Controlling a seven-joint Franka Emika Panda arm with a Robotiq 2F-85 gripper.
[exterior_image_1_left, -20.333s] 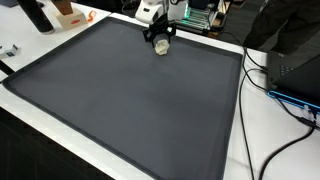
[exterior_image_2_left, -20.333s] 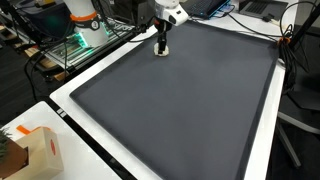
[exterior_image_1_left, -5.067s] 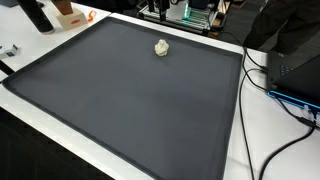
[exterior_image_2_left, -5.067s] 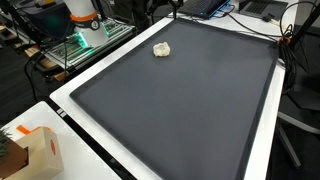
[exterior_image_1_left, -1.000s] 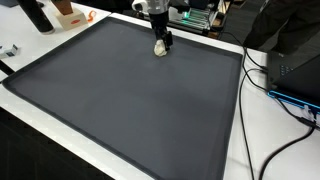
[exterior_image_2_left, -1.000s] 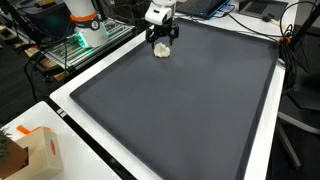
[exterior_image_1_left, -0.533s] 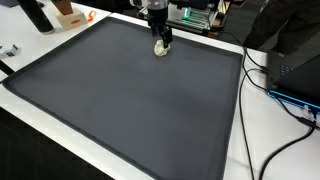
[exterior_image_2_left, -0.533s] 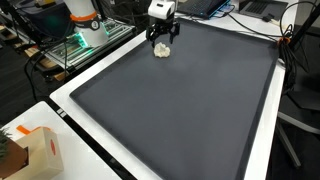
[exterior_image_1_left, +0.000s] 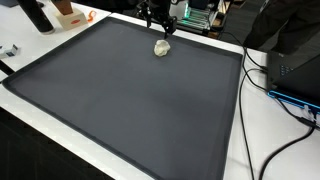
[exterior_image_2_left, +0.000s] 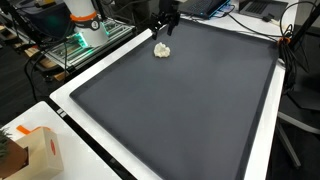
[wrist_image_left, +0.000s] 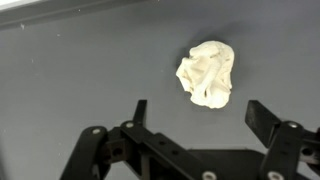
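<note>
Hovering your gripper (wrist_image_left: 200, 116) above the crumpled white lump (wrist_image_left: 207, 74), you keep nothing pinched: jaws spread wide, clear of it. In the wrist view the lump sits at 2 o'clock from centre. In both exterior views it lies on the dark mat (exterior_image_1_left: 120, 110), at 12 o'clock near the far edge (exterior_image_2_left: 161, 50).

A wide dark grey mat (exterior_image_1_left: 130, 100) covers a white counter (exterior_image_1_left: 250, 110). Black cables (exterior_image_1_left: 266, 75) trail over its edge beside an open laptop (exterior_image_1_left: 295, 65). A cardboard box (exterior_image_2_left: 40, 150) sits at one corner, and a metal rack (exterior_image_2_left: 80, 45) stands behind.
</note>
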